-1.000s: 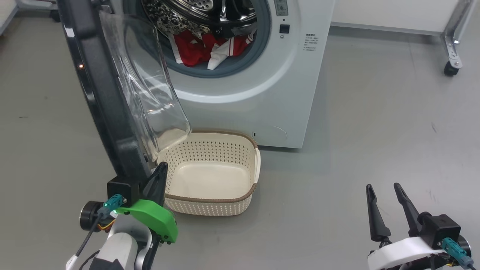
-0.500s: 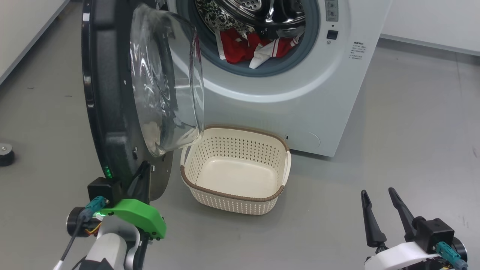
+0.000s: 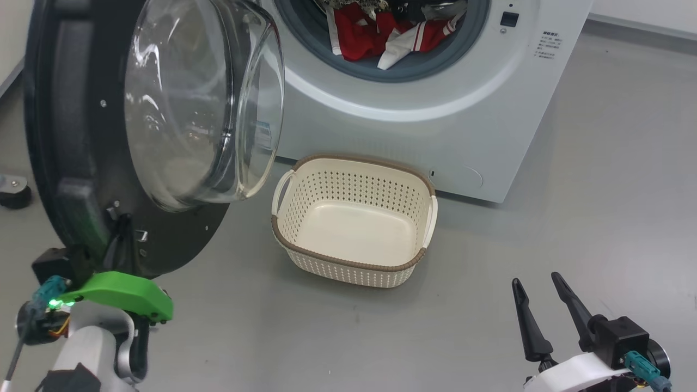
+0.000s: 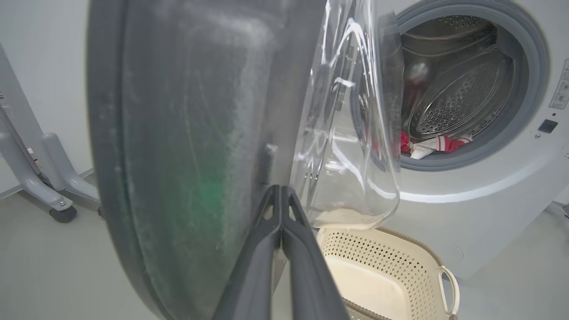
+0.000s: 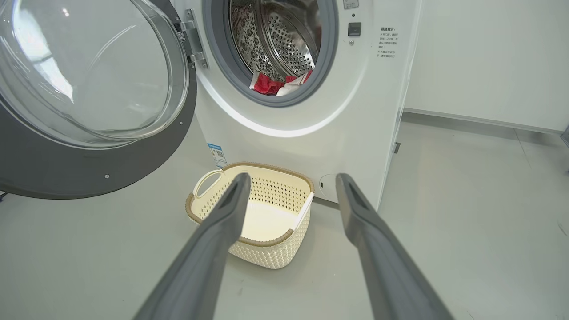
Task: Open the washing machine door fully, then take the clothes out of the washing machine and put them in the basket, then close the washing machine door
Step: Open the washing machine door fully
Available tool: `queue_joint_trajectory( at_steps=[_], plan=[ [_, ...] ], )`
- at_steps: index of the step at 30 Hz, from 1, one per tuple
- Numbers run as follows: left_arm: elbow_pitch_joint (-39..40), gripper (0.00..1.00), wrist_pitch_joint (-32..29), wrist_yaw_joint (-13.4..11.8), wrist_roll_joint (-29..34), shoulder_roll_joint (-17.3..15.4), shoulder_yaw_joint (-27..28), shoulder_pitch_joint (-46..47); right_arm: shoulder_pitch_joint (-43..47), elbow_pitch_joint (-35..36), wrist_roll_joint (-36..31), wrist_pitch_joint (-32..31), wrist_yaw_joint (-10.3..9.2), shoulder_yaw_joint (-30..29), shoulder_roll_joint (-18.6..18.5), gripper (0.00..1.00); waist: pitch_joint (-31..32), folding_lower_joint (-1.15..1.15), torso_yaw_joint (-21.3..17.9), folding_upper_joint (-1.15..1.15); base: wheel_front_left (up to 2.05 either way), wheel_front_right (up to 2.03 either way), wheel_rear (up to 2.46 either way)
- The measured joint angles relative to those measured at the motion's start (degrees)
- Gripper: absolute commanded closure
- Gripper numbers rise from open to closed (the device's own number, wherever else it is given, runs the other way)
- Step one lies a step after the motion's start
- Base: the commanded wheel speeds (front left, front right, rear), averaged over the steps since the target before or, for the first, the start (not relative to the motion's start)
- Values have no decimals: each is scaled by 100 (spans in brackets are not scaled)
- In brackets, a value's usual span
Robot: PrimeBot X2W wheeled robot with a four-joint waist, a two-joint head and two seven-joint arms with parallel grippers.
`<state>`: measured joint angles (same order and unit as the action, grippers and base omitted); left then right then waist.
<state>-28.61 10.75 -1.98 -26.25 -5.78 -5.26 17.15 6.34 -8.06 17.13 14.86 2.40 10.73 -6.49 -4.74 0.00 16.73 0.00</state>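
Head view: since a second ago the large round washing machine door (image 3: pixel 54 136), glossy black rim around a bulging clear glass bowl, has swung wider from the big white front-loading washing machine (image 3: pixel 463 120); the camera has turned too. The left gripper (image 3: pixel 121 231) sits at the door's lower rim. The right gripper (image 3: pixel 535 279) hangs low, fingers apart, empty. Red-and-white clothes (image 3: pixel 375 32) lie at the grey-ringed opening, and below it the small cream perforated basket (image 3: pixel 348 261) stands empty on the floor (image 3: pixel 544 218).

Left wrist view: the left gripper (image 4: pixel 281 192) has its fingers pressed together, tips at the door's dull inner face, clamping nothing. The door looks stiff and fairly heavy: push the rim, not the fragile, slippery glass.

Right wrist view: the clothes (image 5: pixel 271 84) look soft, light and limp; pinching a fold at the lip of the drum (image 5: pixel 284 40) should lift them.
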Motion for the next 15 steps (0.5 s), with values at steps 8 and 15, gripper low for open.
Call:
queue_joint_trajectory(
  at_steps=[8, 15],
  plan=[
    [16, 100, 15, -74, -201, -354, 493, 222, -159, 77, -115, -78, 5, 49, -109, 0, -380, 0, -4, 0, 0, 0, 0],
    [-22, 100, -10, -75, -452, -723, 914, 511, -356, 203, -246, -196, 7, 57, -264, 0, -814, 0, -65, 0, 0, 0, 0]
  ],
)
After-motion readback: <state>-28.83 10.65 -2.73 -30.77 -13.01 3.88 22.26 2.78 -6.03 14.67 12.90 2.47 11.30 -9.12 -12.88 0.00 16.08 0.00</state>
